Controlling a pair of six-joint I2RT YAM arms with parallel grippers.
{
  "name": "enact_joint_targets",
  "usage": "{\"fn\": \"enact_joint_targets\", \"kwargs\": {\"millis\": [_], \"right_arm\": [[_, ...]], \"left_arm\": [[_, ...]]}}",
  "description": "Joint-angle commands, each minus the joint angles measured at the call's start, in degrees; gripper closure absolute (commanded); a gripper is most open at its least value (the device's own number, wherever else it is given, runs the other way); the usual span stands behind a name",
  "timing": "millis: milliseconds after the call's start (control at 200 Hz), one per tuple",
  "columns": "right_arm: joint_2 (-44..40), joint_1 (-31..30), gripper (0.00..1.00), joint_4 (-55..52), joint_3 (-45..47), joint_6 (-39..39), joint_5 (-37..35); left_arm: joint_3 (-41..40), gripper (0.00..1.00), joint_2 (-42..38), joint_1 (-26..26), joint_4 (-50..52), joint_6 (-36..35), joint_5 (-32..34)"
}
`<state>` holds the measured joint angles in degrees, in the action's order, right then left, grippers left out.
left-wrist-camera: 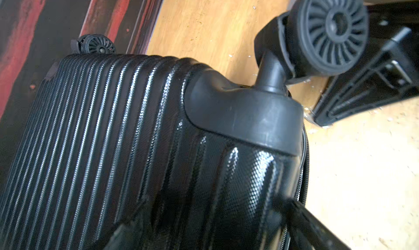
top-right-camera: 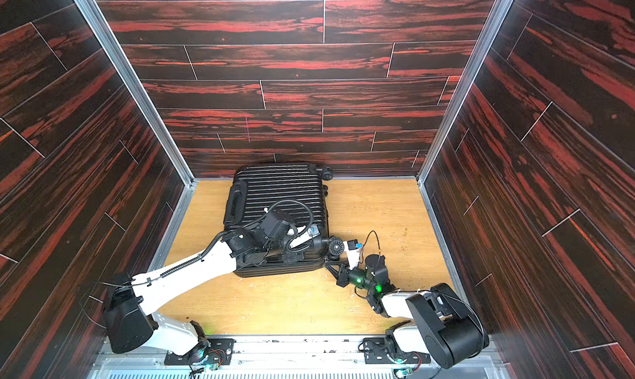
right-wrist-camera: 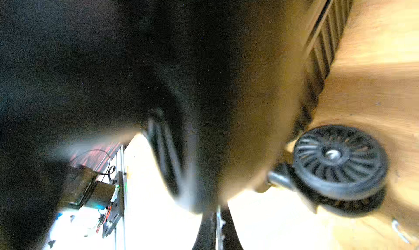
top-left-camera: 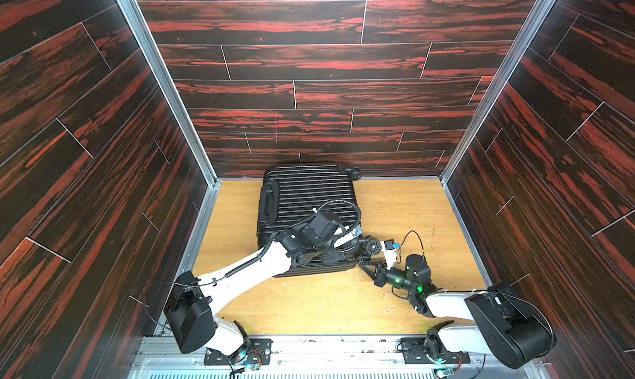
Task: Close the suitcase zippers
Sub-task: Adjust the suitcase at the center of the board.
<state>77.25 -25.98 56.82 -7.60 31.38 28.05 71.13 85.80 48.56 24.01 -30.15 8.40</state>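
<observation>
The suitcase [top-left-camera: 305, 195] lies flat on the desk [top-left-camera: 412, 215], toward the far wall and a little left of centre. Its handle-to-wheel axis runs left-right, with the wheels [top-left-camera: 373, 247] pointing right. My left fingers [left-wrist-camera: 314, 226] spread wide over its near right corner, gripping nothing. My right fingers [top-left-camera: 363, 266] are pressed together just beside that corner; whether they pinch anything I cannot tell.

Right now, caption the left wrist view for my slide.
Corner of the ribbed suitcase, a wheel jutting over the wooden tabletop, zipper track along the seam.
</observation>
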Motion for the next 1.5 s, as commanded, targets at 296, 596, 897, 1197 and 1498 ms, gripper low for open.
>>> {"fn": "enact_joint_targets", "kwargs": {"millis": [296, 596, 897, 1197, 1498], "right_arm": [[-0.9, -5.9, 1.0, 5.2, 2.5, 2.5, 2.2], [-0.7, -9.1, 1.0, 4.4, 1.9, 0.7, -3.2], [-9.9, -13.2, 0.88, -20.1, -3.5, -10.0, -20.0], [-8.9, -13.2, 0.68, -36.2, -13.0, -17.5, -32.0], [-2.5, -13.6, 0.63, -35.9, -18.5, -18.9, -38.5]], "left_arm": [[1.1, 0.09, 5.5, -3.5, -9.9, 8.3, 17.8], [2.3, 0.1, 5.1, -3.5, -7.5, 9.7, 14.0], [4.9, 0.08, -5.4, -4.2, -4.8, 24.8, 5.3], [8.5, 0.09, -11.8, -11.7, 11.0, 44.3, 12.2], [-2.1, 0.09, -23.5, -15.6, 12.7, 51.1, 17.2]]}}
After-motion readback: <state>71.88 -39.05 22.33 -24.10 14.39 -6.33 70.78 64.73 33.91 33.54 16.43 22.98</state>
